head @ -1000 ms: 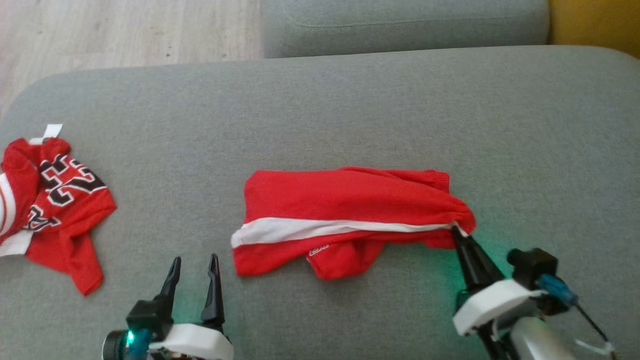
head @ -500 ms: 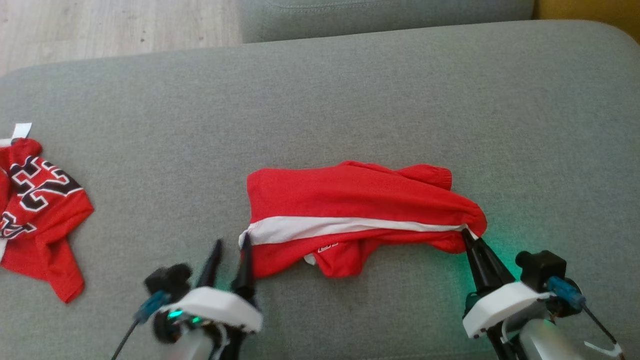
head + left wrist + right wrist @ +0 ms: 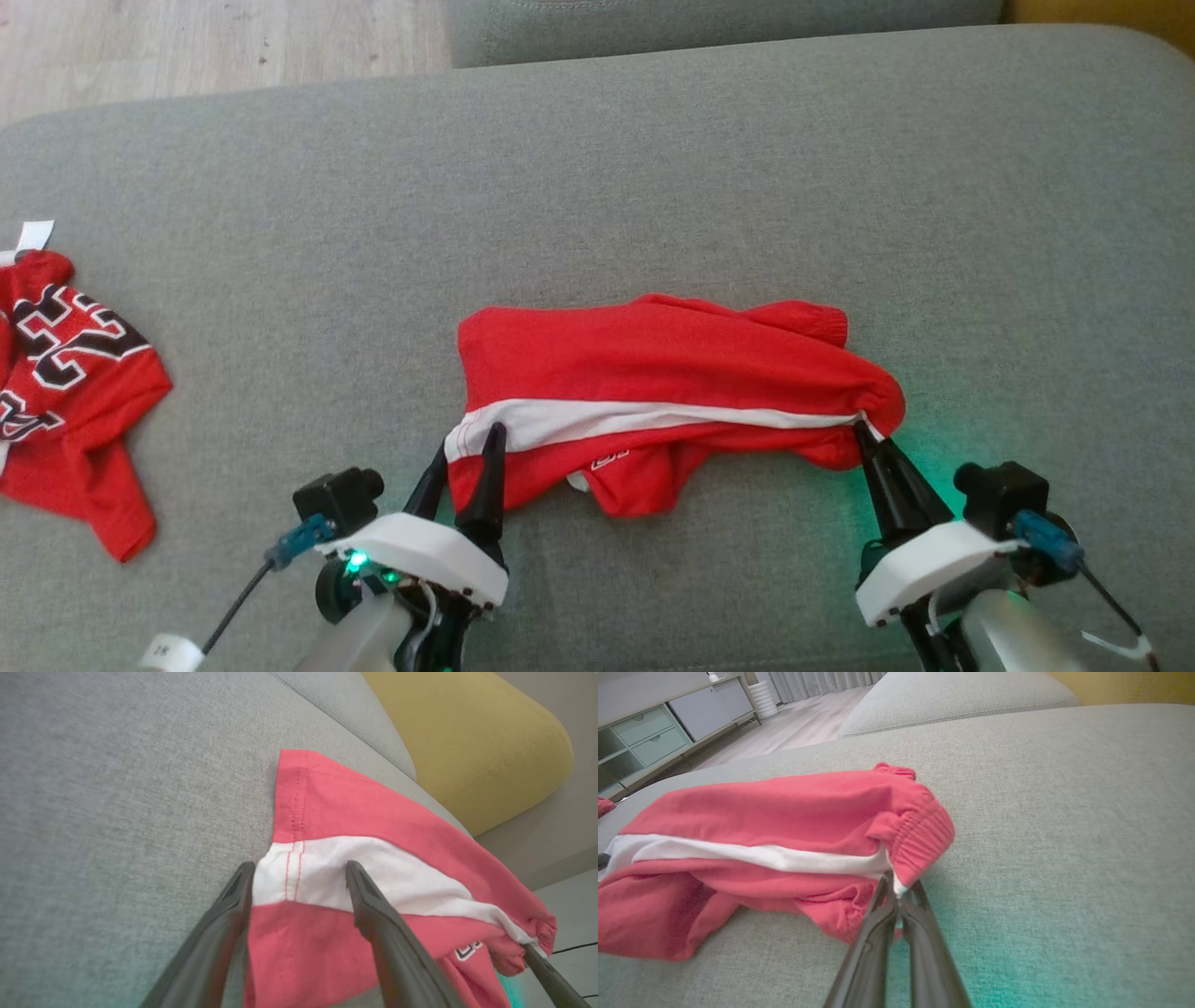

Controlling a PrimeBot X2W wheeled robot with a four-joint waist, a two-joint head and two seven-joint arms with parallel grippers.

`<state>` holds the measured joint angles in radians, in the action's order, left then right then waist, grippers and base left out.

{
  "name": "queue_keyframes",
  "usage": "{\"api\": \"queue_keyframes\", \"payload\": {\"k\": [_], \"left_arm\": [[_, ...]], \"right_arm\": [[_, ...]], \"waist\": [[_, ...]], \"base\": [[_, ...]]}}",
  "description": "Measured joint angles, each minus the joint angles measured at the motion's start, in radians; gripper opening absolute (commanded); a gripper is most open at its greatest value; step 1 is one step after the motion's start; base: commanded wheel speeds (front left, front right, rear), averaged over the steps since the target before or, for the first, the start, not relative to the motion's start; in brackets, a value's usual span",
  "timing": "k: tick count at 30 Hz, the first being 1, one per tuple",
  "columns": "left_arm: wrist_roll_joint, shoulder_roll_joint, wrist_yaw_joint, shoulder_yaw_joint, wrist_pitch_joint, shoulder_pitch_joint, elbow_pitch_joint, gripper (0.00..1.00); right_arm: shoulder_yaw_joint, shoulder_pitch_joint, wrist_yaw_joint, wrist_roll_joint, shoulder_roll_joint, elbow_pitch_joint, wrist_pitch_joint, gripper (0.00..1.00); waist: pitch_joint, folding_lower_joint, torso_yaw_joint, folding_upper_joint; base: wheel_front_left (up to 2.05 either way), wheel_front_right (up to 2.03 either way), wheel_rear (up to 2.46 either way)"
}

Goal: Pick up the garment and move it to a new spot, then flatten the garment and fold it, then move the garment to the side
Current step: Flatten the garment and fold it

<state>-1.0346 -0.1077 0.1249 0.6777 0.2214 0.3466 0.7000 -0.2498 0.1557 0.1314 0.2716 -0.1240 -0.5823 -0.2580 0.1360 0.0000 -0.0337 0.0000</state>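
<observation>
Presently: 1 red garment (image 3: 653, 373) with a white stripe, lying bunched mid-seat on the grey sofa (image 3: 653, 168), its length running 9 to 3 o'clock in the head view. Right gripper (image 3: 864, 434), at 4 o'clock: closed tight on the elastic waist end where the stripe meets the band, probably to anchor that end for pulling flat. Left gripper (image 3: 470, 439), at 7 o'clock: jaws wide apart, 1 finger on either side of the hem corner, nothing pinched; judged to be lining up the 2nd hold. Around: 1 numbered red jersey (image 3: 75, 392) at 9 o'clock, well apart; wooden floor (image 3: 187, 47) at 11 o'clock; yellow cushion (image 3: 467, 742) beyond the sofa. In the way: a loose fold tucked under at 6 o'clock may resist flattening.
</observation>
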Motion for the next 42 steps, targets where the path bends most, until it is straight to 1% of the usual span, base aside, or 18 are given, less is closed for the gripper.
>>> {"api": "queue_keyframes", "payload": {"k": [6,7,8,10,11,15,17,21,23,26,29,33,38,42], "left_arm": [[-0.060,-0.033,0.000,0.068,0.010,0.019,-0.017,1.00],[-0.067,-0.038,0.000,0.077,0.012,0.022,-0.018,0.87],[-0.072,-0.041,0.000,0.086,0.015,0.023,-0.018,0.69],[-0.082,-0.048,0.000,0.100,0.019,0.024,-0.021,0.25],[-0.083,-0.050,0.000,0.102,0.023,0.024,-0.022,0.00],[-0.083,-0.062,0.000,0.102,0.028,0.031,-0.030,0.00],[-0.060,-0.070,0.000,0.062,0.028,0.037,-0.051,0.00],[0.040,-0.088,0.000,-0.039,0.028,0.038,-0.122,0.00],[0.086,-0.098,0.000,-0.071,0.028,0.038,-0.163,0.00],[0.151,-0.132,0.000,-0.105,0.028,0.040,-0.223,0.00],[0.198,-0.181,0.007,-0.138,0.028,0.059,-0.268,0.00],[0.240,-0.242,0.007,-0.165,0.028,0.154,-0.334,0.00],[0.259,-0.297,0.007,-0.173,0.031,0.276,-0.384,0.00],[0.265,-0.314,0.007,-0.177,0.021,0.335,-0.385,0.00]], "right_arm": [[-0.004,0.000,0.000,0.000,0.002,0.000,0.000,0.00],[-0.005,0.001,0.000,0.000,0.003,0.000,0.000,0.00],[-0.006,0.001,0.000,0.000,0.003,0.000,0.000,0.00],[-0.006,0.003,0.000,0.000,0.004,0.000,0.000,0.00],[-0.006,0.004,0.000,0.000,0.004,-0.001,0.000,0.00],[-0.004,0.017,0.000,0.000,0.008,0.000,0.000,0.00],[-0.002,0.019,0.000,0.002,0.011,0.012,0.000,0.00],[0.002,0.020,0.000,0.032,0.017,0.070,0.000,0.00],[-0.008,0.028,0.000,0.051,0.017,0.099,0.000,0.00],[-0.034,0.074,0.000,0.097,0.008,0.133,0.000,0.00],[-0.075,0.150,0.000,0.150,-0.026,0.167,0.000,0.00],[-0.132,0.261,0.000,0.222,-0.086,0.204,0.000,0.00],[-0.169,0.390,0.000,0.289,-0.150,0.275,0.047,0.00],[-0.187,0.477,0.000,0.308,-0.182,0.300,0.085,0.00]], "waist": [[0.003,0.0000,0.000,0.0000],[0.004,0.0000,0.000,0.0000],[0.004,0.0000,-0.001,0.0000],[0.005,0.0000,-0.002,0.0000],[0.005,0.0000,-0.003,0.0000],[0.003,0.0000,-0.003,0.0000],[-0.002,0.0001,-0.001,0.0000],[-0.025,0.0000,0.003,0.0000],[-0.042,0.0000,0.004,0.0000],[-0.073,-0.0001,0.007,0.0000],[-0.109,-0.0001,0.011,0.0000],[-0.145,-0.0001,0.019,0.0000],[-0.164,-0.0002,0.034,0.0000],[-0.154,-0.0001,0.042,0.0000]], "base": [[0.00,0.00,0.00],[0.00,0.00,0.00],[0.00,0.00,0.00],[0.00,0.00,0.00],[0.00,0.00,0.00],[0.00,0.00,0.00],[0.00,0.00,0.00],[0.00,0.00,0.00],[0.00,0.00,0.00],[0.00,0.00,0.00],[0.00,0.00,0.00],[0.00,0.00,0.00],[0.00,0.00,0.00],[0.00,0.00,0.00]]}}
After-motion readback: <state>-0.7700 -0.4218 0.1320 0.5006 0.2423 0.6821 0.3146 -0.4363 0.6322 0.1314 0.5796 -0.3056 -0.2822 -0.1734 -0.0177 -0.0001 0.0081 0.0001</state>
